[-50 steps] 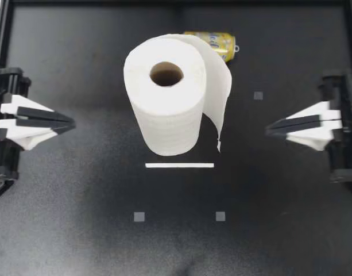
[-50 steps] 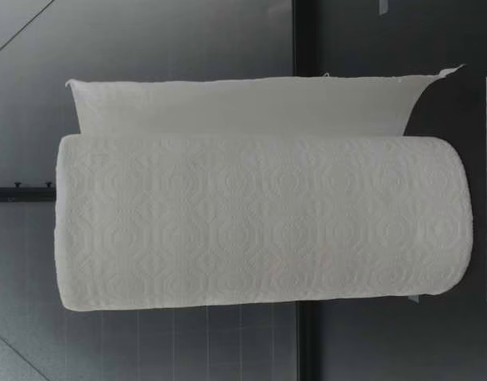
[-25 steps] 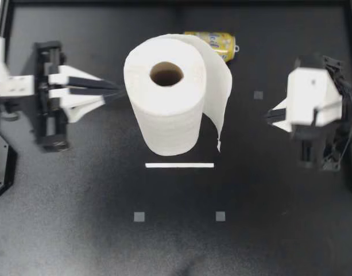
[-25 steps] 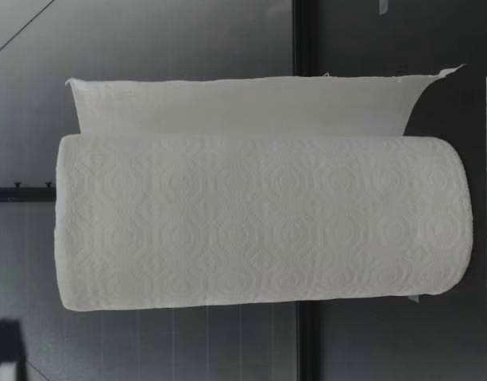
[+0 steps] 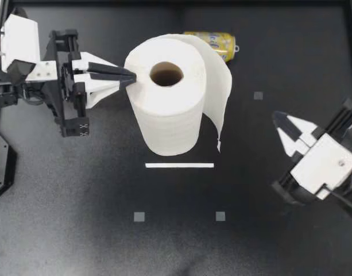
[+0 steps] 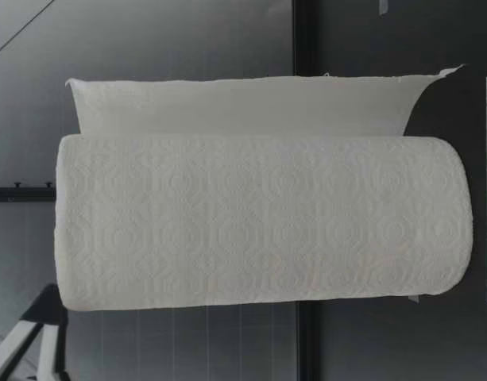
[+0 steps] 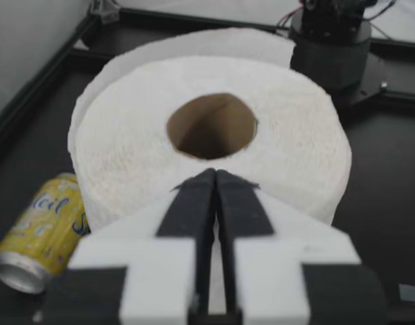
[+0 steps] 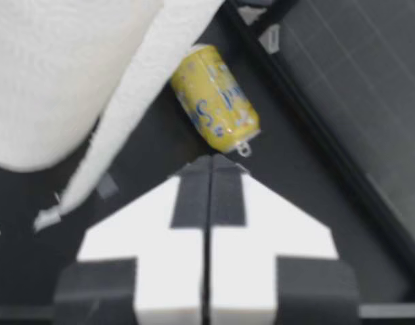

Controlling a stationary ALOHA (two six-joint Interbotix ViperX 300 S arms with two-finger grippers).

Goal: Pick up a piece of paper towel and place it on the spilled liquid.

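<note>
The sheet (image 5: 220, 100) hanging off the roll (image 5: 164, 118) looks soft, light and tearable, so it is best pinched near its free edge; the left gripper (image 5: 131, 76) and right gripper (image 5: 278, 118) both have their fingers together.

This looks like a robotics lab test bench. The matt black worktop (image 5: 78, 201) is edged by a black frame rail (image 5: 250, 3) and carries small grey square markers (image 5: 139, 217) and a straight white strip (image 5: 179, 165). A robot arm comes in from each side, one ending in my left claw (image 5: 133, 76), the other in my right claw (image 5: 277, 117). An arm base (image 7: 332, 40) with loose wires sits at the worktop's edge. Plain grey panels (image 6: 148, 63) stand behind. The household goods are a paper towel roll (image 5: 164, 109) and a yellow can (image 5: 213, 41)
</note>
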